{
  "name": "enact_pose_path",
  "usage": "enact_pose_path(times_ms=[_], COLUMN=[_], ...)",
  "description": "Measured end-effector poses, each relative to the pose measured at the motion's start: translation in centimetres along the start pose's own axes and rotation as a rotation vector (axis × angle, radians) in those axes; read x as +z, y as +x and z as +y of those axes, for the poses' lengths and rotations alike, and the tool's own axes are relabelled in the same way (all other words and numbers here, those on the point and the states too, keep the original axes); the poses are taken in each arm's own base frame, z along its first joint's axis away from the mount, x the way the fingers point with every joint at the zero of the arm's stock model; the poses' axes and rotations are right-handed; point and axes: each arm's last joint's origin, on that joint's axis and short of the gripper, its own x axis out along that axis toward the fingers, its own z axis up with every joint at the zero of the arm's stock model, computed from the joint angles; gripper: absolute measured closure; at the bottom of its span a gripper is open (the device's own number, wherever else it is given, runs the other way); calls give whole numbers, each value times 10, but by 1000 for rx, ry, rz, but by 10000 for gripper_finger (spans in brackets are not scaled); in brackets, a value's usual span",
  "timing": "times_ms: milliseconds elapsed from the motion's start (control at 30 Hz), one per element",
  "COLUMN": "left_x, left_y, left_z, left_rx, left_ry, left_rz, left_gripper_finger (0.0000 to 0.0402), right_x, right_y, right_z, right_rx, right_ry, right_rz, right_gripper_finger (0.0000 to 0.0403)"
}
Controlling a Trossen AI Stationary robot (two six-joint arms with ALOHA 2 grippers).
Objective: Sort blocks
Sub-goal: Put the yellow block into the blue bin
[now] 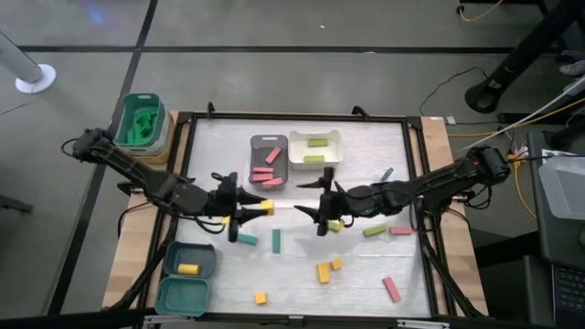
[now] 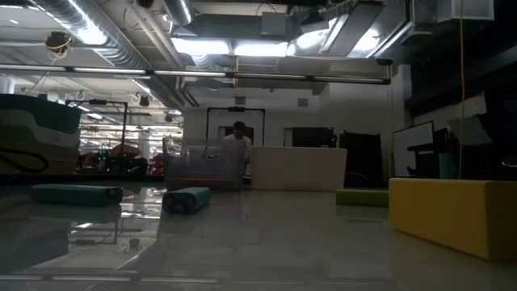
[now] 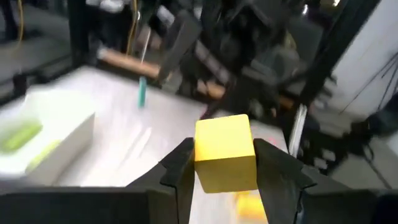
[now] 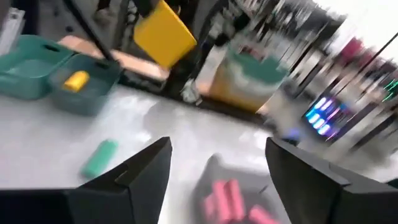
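My left gripper (image 1: 260, 207) (image 3: 225, 169) is over the table's middle, shut on a yellow cube (image 1: 266, 207) (image 3: 225, 151). My right gripper (image 1: 316, 206) (image 4: 217, 167) faces it from the right, open and holding nothing. The same cube (image 4: 164, 32) shows in the right wrist view. Loose blocks lie flat on the table: teal bars (image 1: 248, 239) (image 1: 276, 240), yellow ones (image 1: 324, 271) (image 1: 260, 297), a green bar (image 1: 374, 230), pink bars (image 1: 391, 289) (image 1: 401, 229). The low view shows a yellow block (image 2: 452, 212) and a teal one (image 2: 187, 199), and neither gripper. My left gripper pinches the yellow cube between its two fingers (image 3: 179, 168), which press on two opposite side faces (image 3: 203, 163). The fingers reach in roughly level from the table's left. The cube is lifted clear of the table and sticks out past the fingertips.
A grey tray (image 1: 255, 146) holds pink blocks and a white tray (image 1: 336, 139) holds green ones at the far middle. A teal tray (image 1: 207, 260) with a yellow block and a second teal tray (image 1: 183, 296) sit near left. A green bin (image 1: 139, 122) stands beyond the far left corner.
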Motion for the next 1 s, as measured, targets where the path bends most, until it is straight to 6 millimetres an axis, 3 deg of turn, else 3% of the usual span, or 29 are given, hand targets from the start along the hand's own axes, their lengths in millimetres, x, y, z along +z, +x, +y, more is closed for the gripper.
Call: enact_pose_path(times_ms=[167,433,800,1000], left_x=[-12,-42,-79,-91], left_y=[-30,-59,-84,-84], left_z=[9,4,1,-6], left_rx=[-48,-102,257,374], left_ry=[-44,-304,-621,-676], left_rz=[234,666,1111,1179], left_gripper_finger=[277,277,276,276], right_x=[-16,-44,-74,-80], right_y=[-6,-8,6,8], right_z=[5,20,37,41], right_rx=[143,344,349,310], right_ry=[162,314,373,481], right_rz=[168,440,600,657], right_gripper_finger=[141,141,141,141])
